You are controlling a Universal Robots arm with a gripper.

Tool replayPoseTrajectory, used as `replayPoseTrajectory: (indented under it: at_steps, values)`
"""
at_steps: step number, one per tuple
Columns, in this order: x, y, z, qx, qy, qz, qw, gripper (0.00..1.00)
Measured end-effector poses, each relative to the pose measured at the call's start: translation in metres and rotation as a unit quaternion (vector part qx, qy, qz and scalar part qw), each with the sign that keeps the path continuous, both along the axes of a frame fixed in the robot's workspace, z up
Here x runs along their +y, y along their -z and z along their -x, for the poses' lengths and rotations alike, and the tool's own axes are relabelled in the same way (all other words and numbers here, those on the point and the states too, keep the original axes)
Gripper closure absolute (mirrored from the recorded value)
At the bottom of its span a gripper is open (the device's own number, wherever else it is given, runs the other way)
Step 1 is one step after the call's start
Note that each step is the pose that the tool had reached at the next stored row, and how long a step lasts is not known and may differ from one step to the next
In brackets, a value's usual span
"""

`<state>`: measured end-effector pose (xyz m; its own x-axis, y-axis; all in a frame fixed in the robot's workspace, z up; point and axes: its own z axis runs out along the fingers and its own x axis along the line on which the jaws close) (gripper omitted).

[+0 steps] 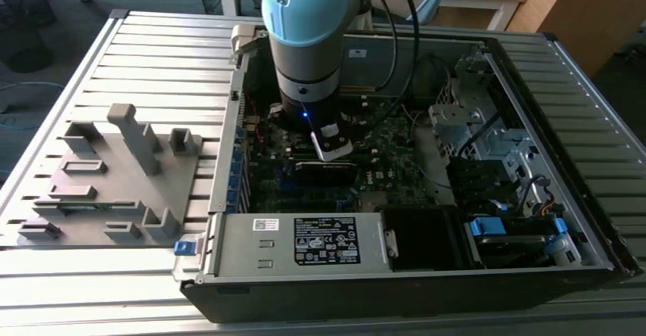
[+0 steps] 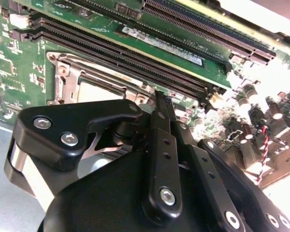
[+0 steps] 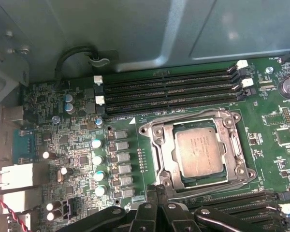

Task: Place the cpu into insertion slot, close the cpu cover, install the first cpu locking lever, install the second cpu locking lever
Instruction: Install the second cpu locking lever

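One cpu (image 3: 200, 153) sits in one socket on the green motherboard (image 3: 72, 140), seen in the first wrist view. It is a flat square chip with a dull grey-brown metal top and faint print, lying level inside its seat. One cpu cover (image 3: 160, 151), a thin silvery frame with a wide open window, lies down flat around the chip, so the chip's top shows through the window. Four dark memory slots (image 3: 169, 92) run side by side just beyond the socket, with white clips at their ends, and more dark slots lie on the socket's other side. A row of small silver-topped capacitors (image 3: 97, 159) stands beside the socket.

One arm (image 1: 308, 41), pale blue and grey, reaches down into one open computer case (image 1: 525, 200). The tool (image 3: 157, 195) hangs just over the socket's near edge; its black fingers (image 2: 162, 125) are drawn together with nothing between them. In the second wrist view the tips hang close over the frame's edge; contact cannot be told.

The case lies on its side on a counter (image 1: 151, 56) of ribbed grey metal slats. One grey fixture plate (image 1: 111, 192) with upright posts lies on the slats at the exterior view's left of the case. A grey power box (image 1: 302, 241) with a white label fills the case's near end. Wooden furniture (image 1: 576, 10) stands behind the counter.
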<state>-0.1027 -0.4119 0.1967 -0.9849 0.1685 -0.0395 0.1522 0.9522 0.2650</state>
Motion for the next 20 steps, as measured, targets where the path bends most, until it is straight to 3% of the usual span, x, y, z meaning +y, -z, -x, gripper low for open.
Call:
replayPoseTrajectory:
  at_steps: [4,20]
  values:
    - [-0.0004,0.0017,0.0004,-0.0001,0.0,-0.0024,1.0,0.9]
    - [-0.0009,0.0067,0.0024,0.0,0.0,-0.0028,1.0,0.9]
